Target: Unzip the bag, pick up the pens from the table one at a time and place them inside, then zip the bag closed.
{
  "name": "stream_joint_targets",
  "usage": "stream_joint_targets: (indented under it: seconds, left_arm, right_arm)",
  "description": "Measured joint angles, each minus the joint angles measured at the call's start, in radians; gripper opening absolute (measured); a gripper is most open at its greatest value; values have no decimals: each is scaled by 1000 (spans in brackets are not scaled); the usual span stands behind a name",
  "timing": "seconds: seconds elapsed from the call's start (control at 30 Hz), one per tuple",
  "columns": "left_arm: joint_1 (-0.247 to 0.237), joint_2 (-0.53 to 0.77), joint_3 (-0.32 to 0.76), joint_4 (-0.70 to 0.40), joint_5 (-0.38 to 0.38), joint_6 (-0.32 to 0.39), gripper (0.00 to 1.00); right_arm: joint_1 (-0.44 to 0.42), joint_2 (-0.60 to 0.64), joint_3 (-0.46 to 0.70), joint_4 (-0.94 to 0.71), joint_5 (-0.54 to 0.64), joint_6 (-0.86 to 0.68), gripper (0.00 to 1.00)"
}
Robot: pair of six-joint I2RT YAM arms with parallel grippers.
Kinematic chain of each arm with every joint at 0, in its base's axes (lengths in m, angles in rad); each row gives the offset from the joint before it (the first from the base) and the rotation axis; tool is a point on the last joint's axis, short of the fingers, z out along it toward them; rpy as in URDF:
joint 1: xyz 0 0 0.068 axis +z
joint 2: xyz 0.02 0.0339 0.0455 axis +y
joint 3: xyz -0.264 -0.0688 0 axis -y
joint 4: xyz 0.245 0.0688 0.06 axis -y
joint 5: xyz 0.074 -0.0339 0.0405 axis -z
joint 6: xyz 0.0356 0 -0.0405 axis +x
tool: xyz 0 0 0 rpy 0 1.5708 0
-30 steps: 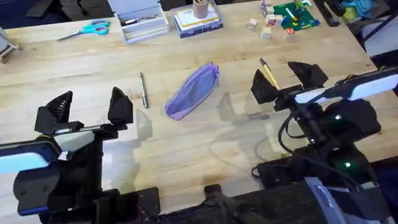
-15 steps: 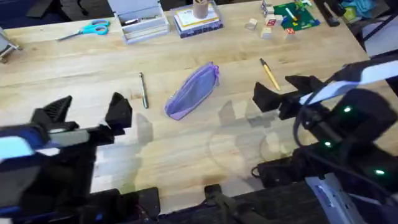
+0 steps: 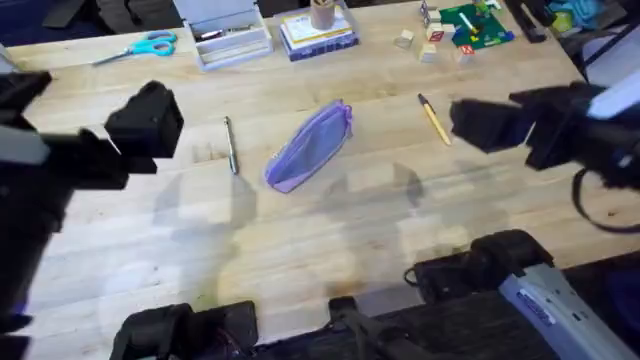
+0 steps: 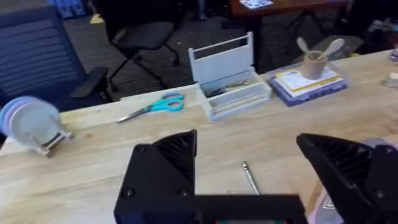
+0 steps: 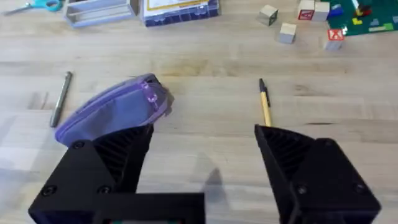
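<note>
While raised above table (image 3: 330, 230), both pincers apart, nothing held: left pincer (image 4: 249, 177), right pincer (image 5: 202, 155); lavender pouch (image 3: 310, 146) zipped between two pens.

Teal-handled scissors (image 3: 140, 47) are laid at the far left of the tabletop. A white open box (image 3: 222, 33) is placed beside them, then a stack of books (image 3: 318, 35) topped by a cup (image 3: 321, 12). Small wooden blocks (image 3: 417, 44) and a green toy board (image 3: 475, 22) are scattered far right.
</note>
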Motion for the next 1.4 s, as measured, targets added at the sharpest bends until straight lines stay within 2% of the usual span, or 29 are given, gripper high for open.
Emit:
stream_joint_targets:
  seconds: [0.17,0.37,0.47,0.6,0.83,1.07,1.1,1.3,1.4]
  left_arm:
    - [0,99,103,-55,102,42,994]
    - [0,195,122,-65,267,131,993]
    - [0,231,122,-93,364,199,994]
    - [0,266,122,-172,479,329,994]
    - [0,342,122,-284,609,505,994]
    - [-1,391,122,-359,675,655,994]
    - [-11,421,122,-371,684,696,994]
    - [-85,530,122,-370,689,727,995]
    - [-139,597,122,-364,659,730,995]
  right_arm:
    - [0,83,66,12,-2,-2,998]
    - [0,127,69,21,-2,-37,998]
    - [0,135,69,23,-2,-69,998]
    - [0,135,69,25,-2,-116,998]
    - [0,135,69,46,-2,-171,998]
    - [0,135,69,54,-2,-274,998]
    - [0,135,69,54,-2,-291,998]
    - [0,135,69,54,-2,-307,998]
    - [0,135,69,54,-2,-317,998]
